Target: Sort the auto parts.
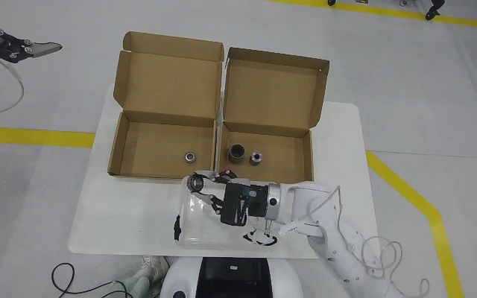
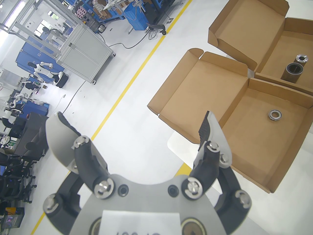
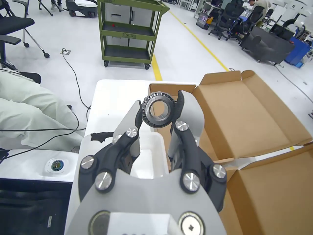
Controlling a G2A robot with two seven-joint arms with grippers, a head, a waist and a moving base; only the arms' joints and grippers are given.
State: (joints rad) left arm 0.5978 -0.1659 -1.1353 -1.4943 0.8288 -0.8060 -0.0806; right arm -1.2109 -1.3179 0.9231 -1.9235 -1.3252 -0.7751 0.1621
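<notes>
Right fingers (image 3: 189, 116) closed on a bearing (image 3: 156, 121), pinching it across the outer ring right at the fingertips; the bore faces back along the wrist.

In the top view the bearing (image 1: 197, 181) hangs at the fingertips just short of the near wall of the left box (image 1: 149, 153); a clear tray (image 1: 195, 223) sits below the fingers on the tabletop (image 1: 100, 212).

Ahead of the fingertips, inside the left box: a second bearing (image 1: 189, 156) of the same look, lying flat. Off to the side of the fingers, the right box (image 1: 287, 156) holds a dark sleeve (image 1: 237, 151) and a silver bushing (image 1: 256, 156), close together but apart.

Left fingers (image 2: 58, 135) spread open, holding nothing, out over the floor; both boxes lie well ahead of them.

Judgement: the step in hand is the carry into the left box, like with like.

To do it well:
- lift enough that the fingertips and the ring clear the near wall before going forward;
- stop over bare cardboard beside the second bearing, not above it;
- lower until the ring is almost on the box floor, then open;
- released from height on its rim, the bearing would probably roll or knock its twin, so turn the wrist to lay it flat if reach allows;
- draw the open fingers straight up, clear of the wall and flaps.
</notes>
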